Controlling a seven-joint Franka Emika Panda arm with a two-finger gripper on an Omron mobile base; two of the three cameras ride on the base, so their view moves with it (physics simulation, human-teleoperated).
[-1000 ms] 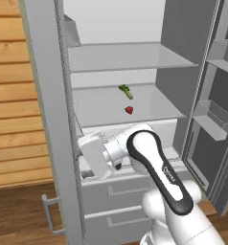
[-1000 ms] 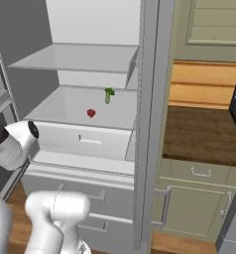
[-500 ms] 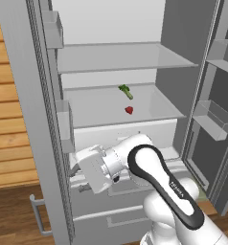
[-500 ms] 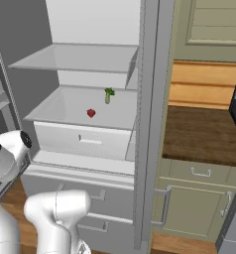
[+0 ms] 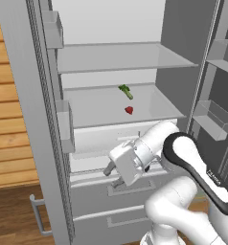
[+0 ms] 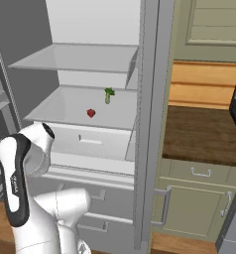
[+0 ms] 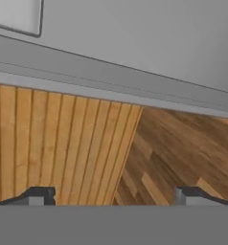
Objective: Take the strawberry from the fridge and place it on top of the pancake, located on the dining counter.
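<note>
The fridge [image 5: 96, 115] stands open. On its middle shelf lies the small red strawberry [image 5: 129, 110] [image 6: 90, 113], with a thin green vegetable [image 5: 126, 91] [image 6: 109, 94] just behind it. My gripper [image 5: 113, 175] hangs below and in front of that shelf, at the level of the white drawer front, pointing left and down. It is open with nothing between its fingers. In the hand view the gripper [image 7: 114, 196] faces the side edge of the fridge door, a wood-panelled wall and the floor. The pancake and the dining counter are out of view.
The left door [image 5: 29, 119] carries bins [image 5: 65, 124] on its inner side, and the right door has shelves [image 5: 211, 119]. Two drawers [image 5: 130, 206] sit under the fridge compartment. A brown worktop over green cabinets [image 6: 204, 134] lies right of the fridge.
The left fridge door has swung wider open. My hand dropped down and left, then came back right in front of the drawer. The strawberry has not moved.
</note>
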